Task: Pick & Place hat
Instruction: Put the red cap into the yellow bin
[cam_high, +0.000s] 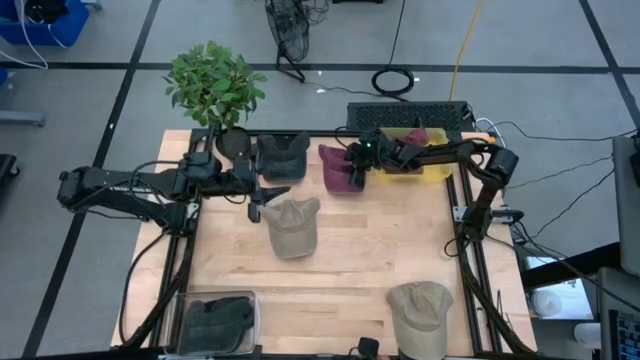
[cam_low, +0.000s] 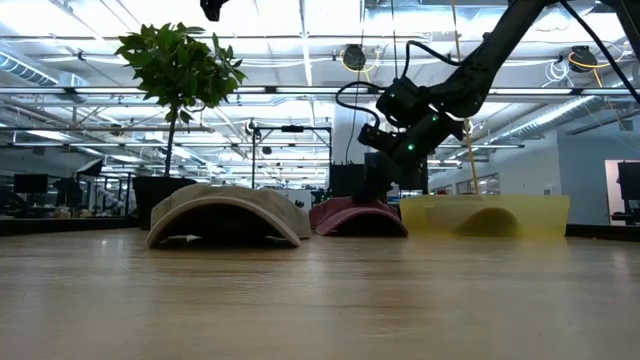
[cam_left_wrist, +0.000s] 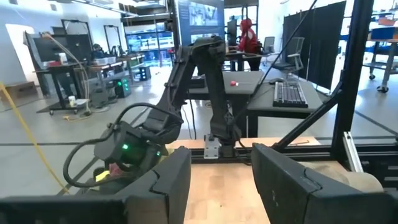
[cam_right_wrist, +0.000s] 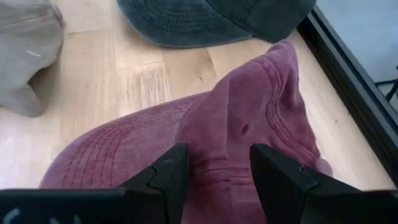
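Note:
A maroon hat (cam_high: 338, 165) (cam_right_wrist: 249, 124) lies on the far middle of the table, and the low view shows it (cam_low: 345, 215) resting on its brim and rim. My right gripper (cam_high: 357, 172) (cam_low: 382, 188) (cam_right_wrist: 217, 165) is down on its crown, open, with a raised ridge of cloth between the fingers. My left gripper (cam_high: 257, 203) (cam_left_wrist: 221, 180) hovers open between the dark grey hat (cam_high: 282, 155) and the tan hat (cam_high: 292, 226), holding nothing. My right gripper comes slanting down from the table's right side onto the maroon hat's crown (cam_right_wrist: 217, 134). Its open fingers (cam_right_wrist: 174, 171) stand one on each side of a raised fold of the cloth. The hat lies on the table. I cannot tell whether the pads press the fold.
A yellow bin (cam_high: 425, 160) stands right of the maroon hat. A potted plant (cam_high: 215, 85) is at the far left corner. A second tan hat (cam_high: 420, 312) lies near the right front, and a dark hat sits in a clear bin (cam_high: 218, 322) at the left front. Bare wood lies mid-table.

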